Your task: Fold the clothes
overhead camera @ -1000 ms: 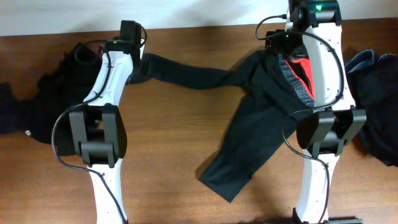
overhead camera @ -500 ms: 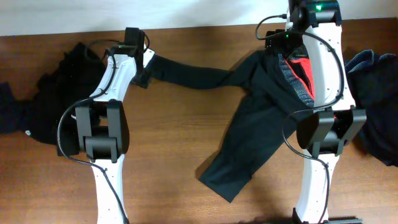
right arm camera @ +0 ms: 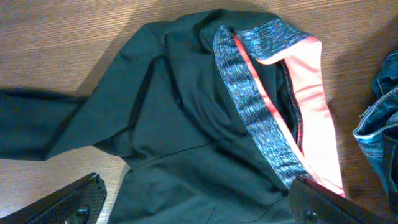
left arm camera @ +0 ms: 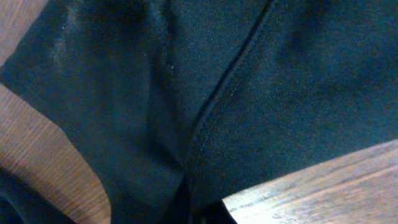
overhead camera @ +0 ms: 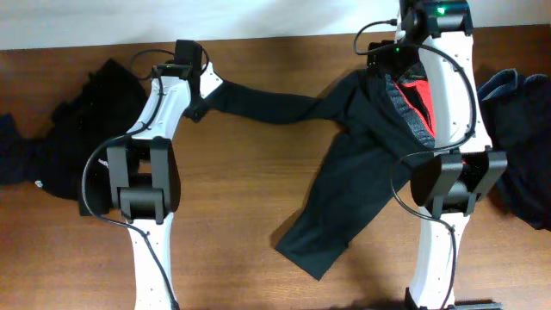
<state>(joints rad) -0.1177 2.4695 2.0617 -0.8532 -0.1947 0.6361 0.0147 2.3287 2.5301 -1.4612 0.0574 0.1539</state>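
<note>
Black woven cloth with a raised seam fills the left wrist view and hides the fingers of the left gripper, so its grip cannot be told. The long black trousers, with speckled grey waistband and red lining, sprawl across the brown wooden table, one leg reaching that claw. Above the waistband the right gripper hangs spread apart. A blue denim garment is cut off at the edge.

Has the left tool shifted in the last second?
Yes. Overhead, the left tool has slid slightly right, away from the dark clothes pile lying to its left.
</note>
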